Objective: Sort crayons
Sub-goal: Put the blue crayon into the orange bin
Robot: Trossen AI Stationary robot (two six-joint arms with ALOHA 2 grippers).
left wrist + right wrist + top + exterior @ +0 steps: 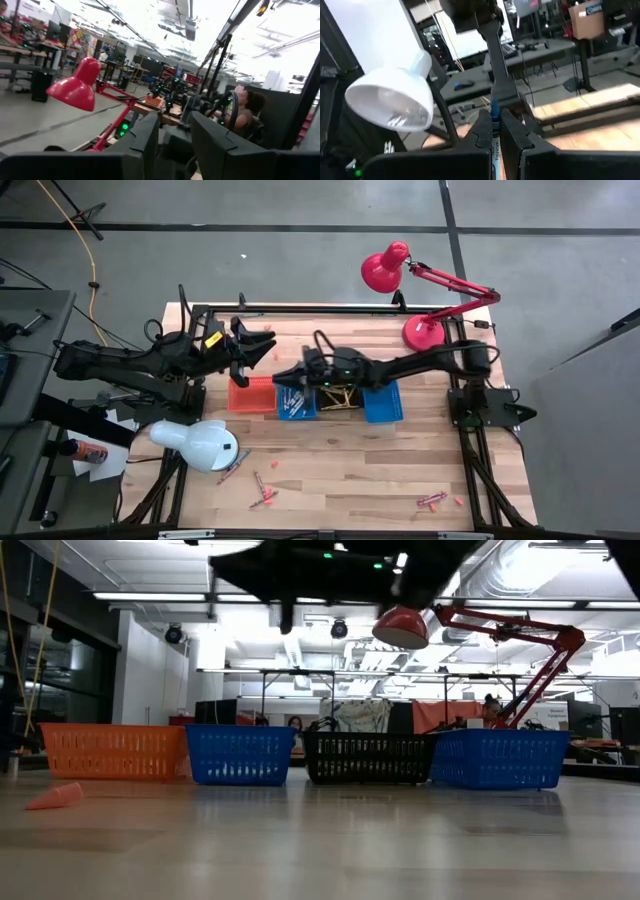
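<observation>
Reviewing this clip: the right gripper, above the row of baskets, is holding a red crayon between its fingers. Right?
Not quite. The crayon pinched by the right gripper is blue, not red, as the right wrist view shows. The gripper does hang above the row of baskets.

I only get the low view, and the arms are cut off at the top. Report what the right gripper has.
Observer: The right gripper pinches a blue crayon between its fingers.
Operator: Give me its position over the baskets.
Observer: From above, it hangs roughly over the blue basket next to the orange basket.
Operator: Now the left gripper.
Observer: The left gripper is raised beyond the orange basket, toward the table's far edge, fingers apart and empty.
</observation>
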